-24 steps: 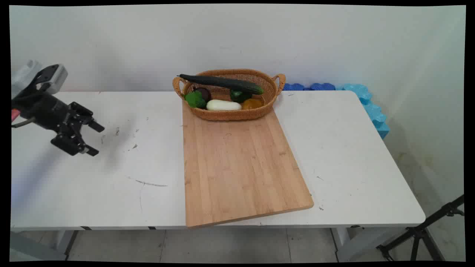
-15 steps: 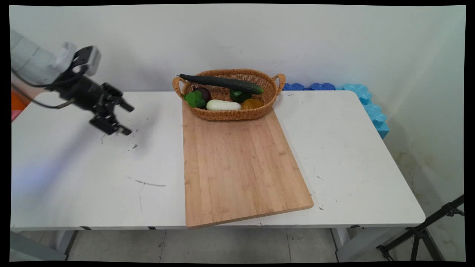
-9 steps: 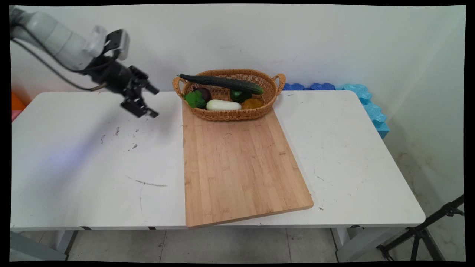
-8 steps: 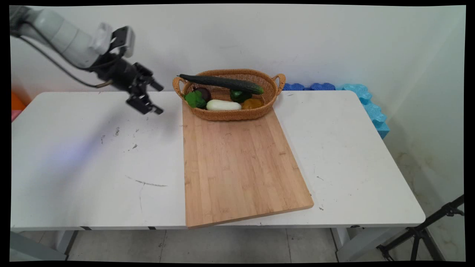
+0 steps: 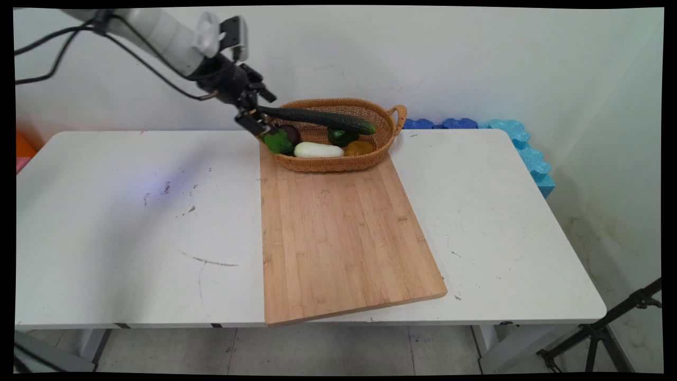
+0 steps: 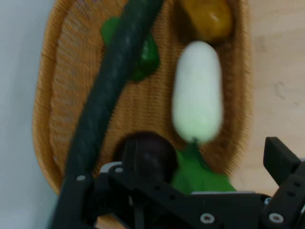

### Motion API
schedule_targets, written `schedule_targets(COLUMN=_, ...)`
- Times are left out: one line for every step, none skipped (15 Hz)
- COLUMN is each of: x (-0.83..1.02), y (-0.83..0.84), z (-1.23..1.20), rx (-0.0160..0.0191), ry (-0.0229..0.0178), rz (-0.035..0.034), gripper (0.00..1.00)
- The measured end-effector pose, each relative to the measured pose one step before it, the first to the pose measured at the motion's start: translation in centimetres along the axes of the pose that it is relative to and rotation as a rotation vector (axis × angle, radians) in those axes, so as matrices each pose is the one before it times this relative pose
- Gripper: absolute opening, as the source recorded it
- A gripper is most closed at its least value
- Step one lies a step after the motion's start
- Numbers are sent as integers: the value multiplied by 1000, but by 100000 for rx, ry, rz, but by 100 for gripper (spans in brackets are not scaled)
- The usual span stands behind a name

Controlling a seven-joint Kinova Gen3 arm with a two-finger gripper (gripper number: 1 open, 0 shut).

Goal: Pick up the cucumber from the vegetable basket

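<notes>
The white tabletop (image 5: 132, 238) carries a wooden board (image 5: 338, 238) at frame centre. A wicker basket (image 5: 338, 161) sits on the board's upper end, containing vegetables; a long cucumber (image 5: 317, 117) bridges its rim. The hand (image 5: 259, 112), fingers spread and empty, hovers at the basket's left end beside the cucumber's tip.

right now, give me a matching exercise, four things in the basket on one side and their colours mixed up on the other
Things:
1. cucumber
2. broccoli
3. long eggplant
4. round eggplant

Colours:
A. white
B. dark purple
C. bright green
D. dark green

Pairs: 1-D, 2-C, 3-A, 4-B

All lie in the basket, where the gripper hovers at its left end.
</notes>
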Motion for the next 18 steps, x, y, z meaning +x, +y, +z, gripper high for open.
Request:
schedule_targets(x=664, y=-623, z=950, rx=973, ry=-53, rz=1234, gripper=100)
schedule_targets(x=532, y=-584, z=977, rx=797, ry=-230, rz=1123, gripper=100)
schedule_targets(x=429, y=-559, z=986, rx=728, ry=-408, rz=1130, gripper=100)
schedule_targets(x=315, y=-483, z=864, rx=605, ry=-488, rz=1089, gripper=100)
schedule_targets(x=276, y=-547, z=1033, rx=631, ry=-652, rz=1266, gripper=100)
schedule_targets(x=184, y=-434, z=847, rx=486, ry=-575, rz=1035, gripper=100)
schedule_targets(x=187, y=-466, z=975, rx=468, ry=-726, rz=1280, gripper=100)
schedule_targets(x=131, y=-418, z=974, rx=348, ry=-777, rz=1305, gripper=100)
schedule_targets(x=48, y=-328, z=817, rx=241, ry=-742, rz=1111, gripper=100)
schedule_targets(x=41, y=-329, z=931, rx=136, ry=-849, rz=1275, gripper=100)
schedule_targets(x=25, y=-275, z=854, rx=50, ry=-765, rz=1231, gripper=100)
schedule_targets(x=6, y=-224, z=784, rx=-40, ry=-719, rz=1150, gripper=100)
schedule_targets(x=24, y=-182, z=633, rx=16, ry=-561, rz=937, gripper=100)
schedule_targets(x=39, y=-157, z=668, rx=-53, ry=-547, rz=986, gripper=100)
schedule_targets(x=35, y=-131, z=601, rx=-57, ry=-483, rz=907, gripper=100)
schedule_targets(x=54, y=-86, z=469, rx=-76, ry=-314, rz=730, gripper=100)
schedule_targets(x=86, y=-79, z=494, rx=-90, ry=-279, rz=802, gripper=100)
schedule_targets(x=82, y=-48, z=369, rx=-76, ry=-174, rz=662, gripper=100)
